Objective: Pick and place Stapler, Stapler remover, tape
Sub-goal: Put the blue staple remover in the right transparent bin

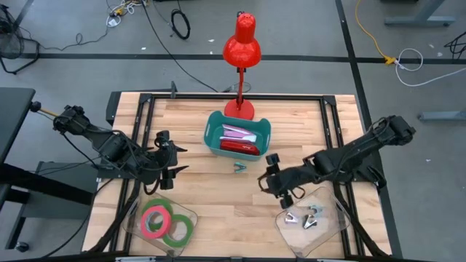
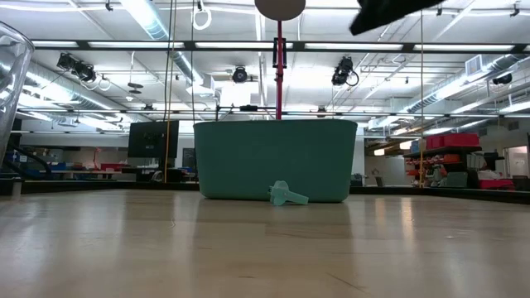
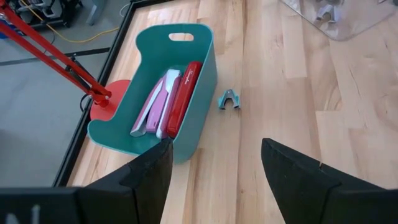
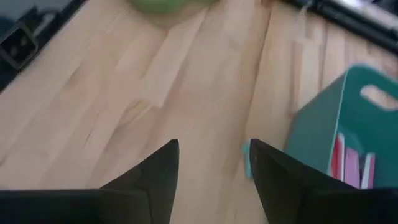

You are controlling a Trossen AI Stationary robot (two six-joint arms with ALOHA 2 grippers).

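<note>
right gripper (image 1: 271,177): fingers parted, nothing between them; hangs over bare table (image 1: 218,196), nearest arm to the loose piece.
staple remover (image 1: 239,168): small teal claw tool, lying on the wood just beside this gripper toward the bin, apart from the fingers; in the right wrist view only a teal sliver shows past the fingertips.
handling, remover: judged light and rigid, plastic-shelled, likely to skid if nudged; best pinched across its two flat sides near the hinge, not by the claw tips.
teal bin (image 1: 211,135): just beyond the remover; remover sits outside its near wall, close but not touching, by the left wrist view.
staplers (image 3: 181,96): red one and pale pink-white one lie lengthwise inside the bin; judged heavier, stiff, already placed.
left gripper (image 1: 169,170): fingers apart, empty, on the far side of the bin from the right gripper.
tape rolls (image 1: 166,222): green and red-pink rings in a clear tray, well apart from both grippers; light, stiff, grip across the rim.
clear tray (image 1: 287,231): beside the right arm, holds small metal staple removers.
</note>
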